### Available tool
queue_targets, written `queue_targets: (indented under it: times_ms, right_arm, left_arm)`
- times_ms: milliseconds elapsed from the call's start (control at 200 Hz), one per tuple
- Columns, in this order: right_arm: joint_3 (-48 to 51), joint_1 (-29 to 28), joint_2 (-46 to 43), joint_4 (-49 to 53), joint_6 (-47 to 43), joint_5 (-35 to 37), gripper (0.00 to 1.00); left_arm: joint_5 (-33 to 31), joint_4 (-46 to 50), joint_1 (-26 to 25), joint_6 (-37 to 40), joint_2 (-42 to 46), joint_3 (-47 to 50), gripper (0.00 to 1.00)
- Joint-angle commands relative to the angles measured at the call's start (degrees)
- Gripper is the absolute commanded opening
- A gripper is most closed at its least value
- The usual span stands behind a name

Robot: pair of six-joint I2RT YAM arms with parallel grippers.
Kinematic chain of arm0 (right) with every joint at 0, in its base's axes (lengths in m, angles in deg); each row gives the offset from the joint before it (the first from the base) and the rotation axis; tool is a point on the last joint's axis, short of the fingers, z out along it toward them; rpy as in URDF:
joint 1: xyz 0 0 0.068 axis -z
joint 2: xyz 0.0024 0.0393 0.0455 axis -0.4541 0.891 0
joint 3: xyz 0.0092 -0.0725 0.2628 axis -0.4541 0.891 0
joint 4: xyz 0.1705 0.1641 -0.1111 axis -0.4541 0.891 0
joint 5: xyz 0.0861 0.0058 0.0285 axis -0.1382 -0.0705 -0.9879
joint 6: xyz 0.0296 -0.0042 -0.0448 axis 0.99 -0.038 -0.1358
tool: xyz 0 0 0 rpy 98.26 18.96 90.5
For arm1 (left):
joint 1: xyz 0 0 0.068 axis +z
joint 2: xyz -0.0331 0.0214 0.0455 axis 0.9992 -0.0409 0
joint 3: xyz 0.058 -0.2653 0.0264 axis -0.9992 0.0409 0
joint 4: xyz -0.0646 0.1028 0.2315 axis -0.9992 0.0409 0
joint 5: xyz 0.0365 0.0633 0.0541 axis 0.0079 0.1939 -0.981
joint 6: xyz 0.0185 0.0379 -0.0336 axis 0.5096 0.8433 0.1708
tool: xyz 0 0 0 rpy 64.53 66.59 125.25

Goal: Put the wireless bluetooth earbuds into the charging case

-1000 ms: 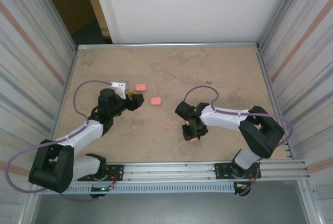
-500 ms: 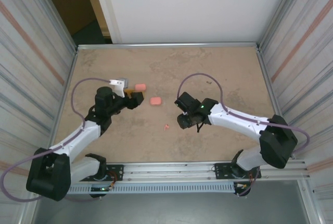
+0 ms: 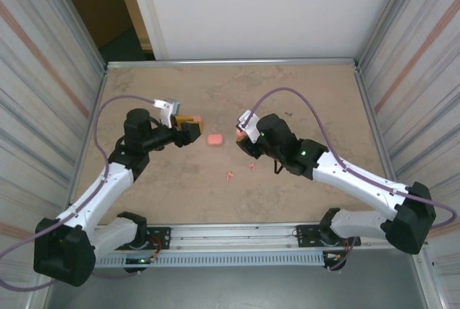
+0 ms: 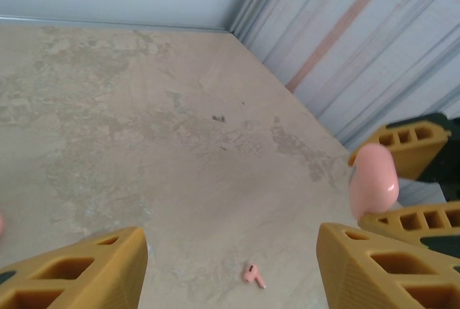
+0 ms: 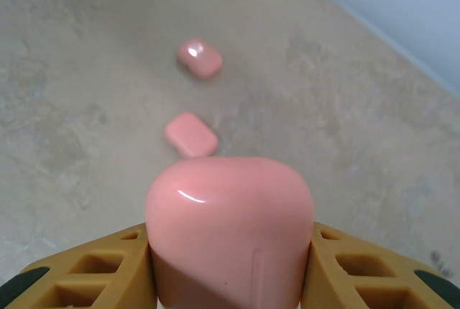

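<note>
Right gripper point(image 3: 244, 133) is clamped on a pink charging case point(image 5: 228, 215), left gripper point(image 4: 230, 251) is spread wide (empty). Earbuds point(image 3: 230, 174) lie loose on the table point(image 3: 302, 93), none look inserted yet.

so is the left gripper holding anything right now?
No: the left wrist view shows the left gripper with fingers spread wide, nothing clamped, just table and a small earbud lying beyond.

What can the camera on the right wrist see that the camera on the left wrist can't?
Right wrist: a far case and a near case, both pink, lying loose on the table ahead. Left wrist: one tiny earbud on the table, and a striped wall. Both: the tan table, and the held case, pink too, clamped in the right gripper.
</note>
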Motion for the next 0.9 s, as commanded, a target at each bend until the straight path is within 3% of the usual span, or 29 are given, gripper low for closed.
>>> queue_targets:
  times_ms: [0, 371, 892]
  right_arm:
    - [0.1, 1.1, -1.4, -4.3, -8.2, -2.4, 0.41]
    - [0.2, 2.4, -3.7, -5.2, -16.3, -8.0, 0.41]
    - [0.1, 1.8, -3.2, -5.0, -16.5, -7.5, 0.41]
  left_arm:
    - [4.6, 3.0, 0.4, 0.2, 1.3, -3.1, 0.63]
    - [8.6, 6.0, -4.0, 0.6, 2.0, -7.6, 0.64]
    - [8.9, 3.1, -12.9, -1.8, -7.6, -14.1, 0.65]
